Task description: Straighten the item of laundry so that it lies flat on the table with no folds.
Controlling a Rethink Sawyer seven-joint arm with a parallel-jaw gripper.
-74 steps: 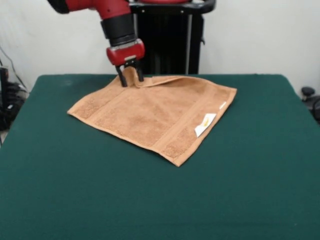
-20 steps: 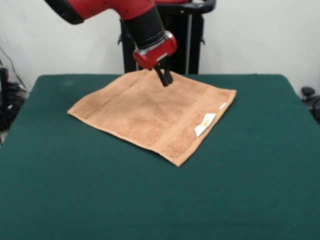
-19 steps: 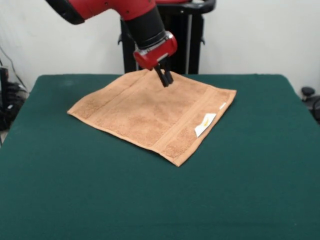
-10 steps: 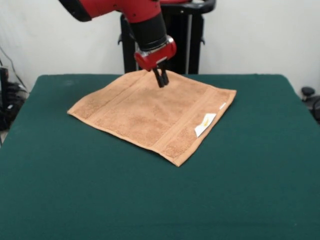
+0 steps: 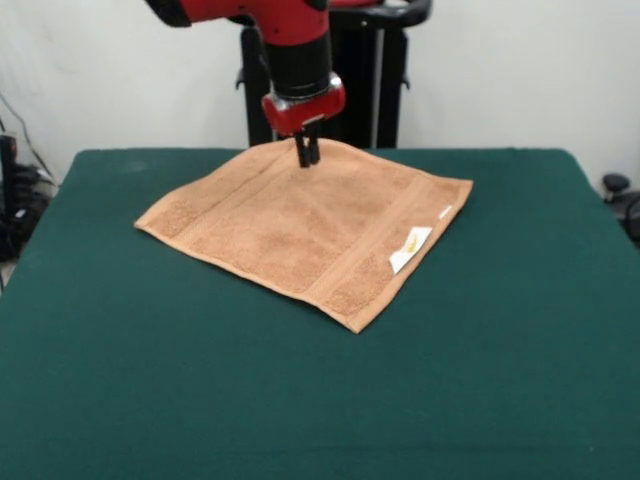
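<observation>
A dark green felt-topped table (image 5: 520, 360) carries the square orange-brown terry towel (image 5: 300, 228), spread apparently flat at frame centre. At upper centre, the red-and-black arm's gripper (image 5: 306, 158) hangs above its far corner, fingers together, empty.

Towel spread flat, gripper above its far corner

The orange-brown towel (image 5: 305, 230) lay open on the green desk (image 5: 500, 400) as a diamond, its white label (image 5: 409, 248) near the right-hand edge. The red arm came down from the top, and the gripper (image 5: 306, 157) hung over the towel's far corner with its fingers drawn together, holding no cloth.
</observation>
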